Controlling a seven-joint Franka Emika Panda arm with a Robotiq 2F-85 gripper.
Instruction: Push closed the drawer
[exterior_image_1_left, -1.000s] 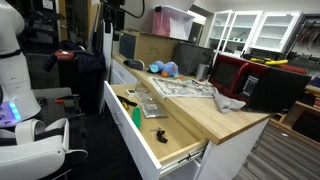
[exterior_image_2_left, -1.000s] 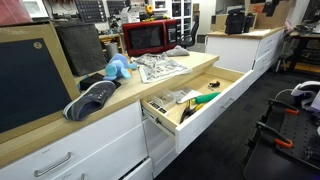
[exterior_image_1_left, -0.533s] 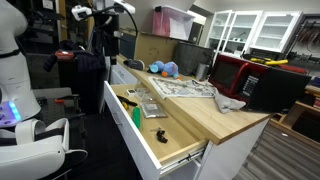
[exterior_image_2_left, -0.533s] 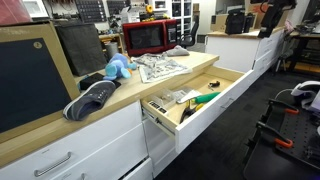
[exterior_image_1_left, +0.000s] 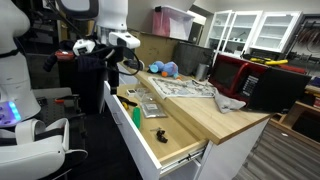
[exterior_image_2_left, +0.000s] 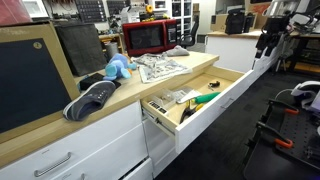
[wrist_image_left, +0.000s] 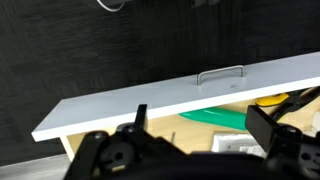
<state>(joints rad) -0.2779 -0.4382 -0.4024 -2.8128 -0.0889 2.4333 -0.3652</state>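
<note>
Wood counter (exterior_image_2_left: 135, 92) fills the near side of an exterior view, w/ closed white drawer fronts (exterior_image_2_left: 70, 150) under it. Next out, the drawer (exterior_image_2_left: 222, 100) stands well out from under the counter edge, contents showing: papers & a green tool (exterior_image_2_left: 205, 98). Out in front of it and higher up hangs the gripper (exterior_image_2_left: 266, 42), too small there to read.

Wrist view settles it. The gripper (wrist_image_left: 195, 118) has its jaws spread wide, nothing btwn them. It looks down over the drawer's white front, w/ the drawer's inside on one side and dark floor on the other. A small bar handle (wrist_image_left: 220, 75) shows on that front; it's the drawer's own.

Risks, as I judge them:
1) Gripper seems to sit out front, not over the inside. Dropping straight down puts it in front of the outer face, not among the contents.
2) It's near the middle. An off-centre shove on so long a drawer could rack it on its slides & jam it part-way.
3) Spread fingers could straddle the front's top edge or hook the handle.
4) Contact too high could slip over the edge.
5) The green tool may catch under the counter; its height isn't clear.
</note>
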